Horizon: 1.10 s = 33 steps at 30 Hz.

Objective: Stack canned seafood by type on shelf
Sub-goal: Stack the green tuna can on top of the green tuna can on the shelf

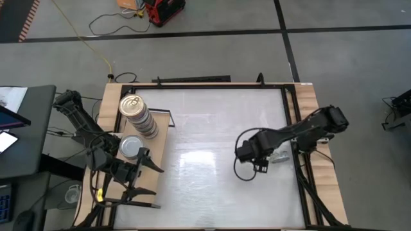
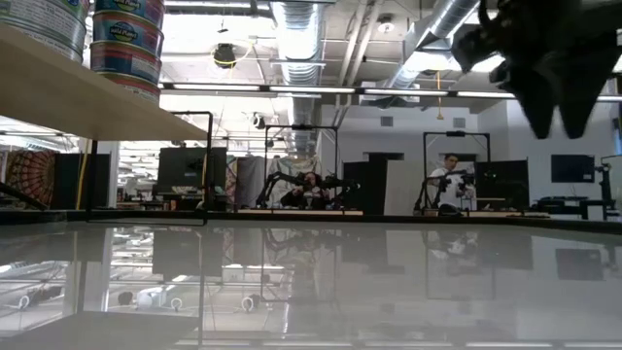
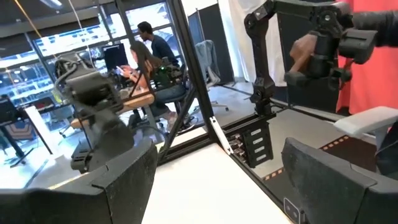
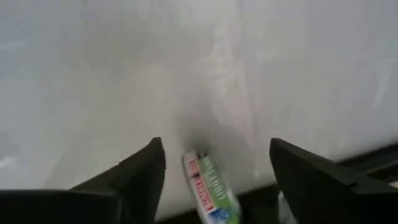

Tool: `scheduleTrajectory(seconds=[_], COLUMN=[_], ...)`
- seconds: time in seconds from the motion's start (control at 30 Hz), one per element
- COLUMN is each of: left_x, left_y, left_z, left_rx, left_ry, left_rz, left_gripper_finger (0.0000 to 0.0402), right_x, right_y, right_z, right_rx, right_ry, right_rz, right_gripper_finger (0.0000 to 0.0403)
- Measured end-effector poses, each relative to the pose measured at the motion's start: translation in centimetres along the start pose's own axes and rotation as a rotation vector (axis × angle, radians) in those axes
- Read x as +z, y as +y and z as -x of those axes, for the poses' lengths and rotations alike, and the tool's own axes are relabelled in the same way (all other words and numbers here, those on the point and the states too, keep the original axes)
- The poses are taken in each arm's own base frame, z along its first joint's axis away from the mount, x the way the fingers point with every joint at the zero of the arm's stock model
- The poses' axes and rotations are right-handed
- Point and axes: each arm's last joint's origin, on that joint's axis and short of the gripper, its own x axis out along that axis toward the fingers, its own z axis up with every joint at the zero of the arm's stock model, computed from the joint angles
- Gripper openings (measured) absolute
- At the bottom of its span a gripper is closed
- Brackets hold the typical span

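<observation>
The shelf (image 1: 162, 149) sits along the left side of the white counter (image 1: 212, 186), a light wooden board with a thin black frame. Two stacks of canned seafood stand on it: a taller stack (image 1: 137, 115) topped by a gold pull-tab lid toward the far end, and a shorter stack (image 1: 131, 146) with a plain silver-grey top just nearer. In the low view the labelled sides of some tins (image 2: 126, 44) show on the shelf at upper left.

The left end effector (image 1: 142, 172) hovers over the near part of the shelf, close beside the silver-topped stack, its fingers spread wide and holding nothing (its wrist view looks out past them at the room, where people sit at desks).

The right end effector (image 1: 260, 168) hangs above the right half of the counter, well apart from the shelf. Its fingers stand apart. In its wrist view a tin (image 4: 210, 186) with a red, white and green label shows between them, tilted on edge, touching neither finger as far as can be seen; whether it rests on the counter cannot be told.
</observation>
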Motion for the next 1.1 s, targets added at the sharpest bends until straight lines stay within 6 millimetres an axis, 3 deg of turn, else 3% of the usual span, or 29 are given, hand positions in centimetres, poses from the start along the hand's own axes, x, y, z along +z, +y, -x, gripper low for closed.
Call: scheduleTrajectory(seconds=[0.3,0.57,0.87,1.1], left_x=[0.5,1.9,1.9,1.5], left_y=[1.2,2.1,2.3,2.3], left_z=[0.1,0.7,1.2,1.4], left_rx=[0.151,0.137,0.107,0.140], left_ry=[0.031,0.089,0.190,0.242], left_rz=[-0.106,-0.112,-0.132,-0.205], left_gripper_finger=[0.0332,0.0332,0.0332,0.0332], right_x=[-1.0,-1.0,-2.1,-2.2], right_y=[-1.7,-2.9,-2.8,-2.8], right_z=[-3.1,-3.8,-5.4,-7.3], right_rx=[0.113,0.158,0.199,0.164], right_ry=[0.252,0.332,0.386,0.354], right_rz=[0.084,0.053,0.320,0.371], right_gripper_finger=[0.0308,0.0316,0.0349,0.0307])
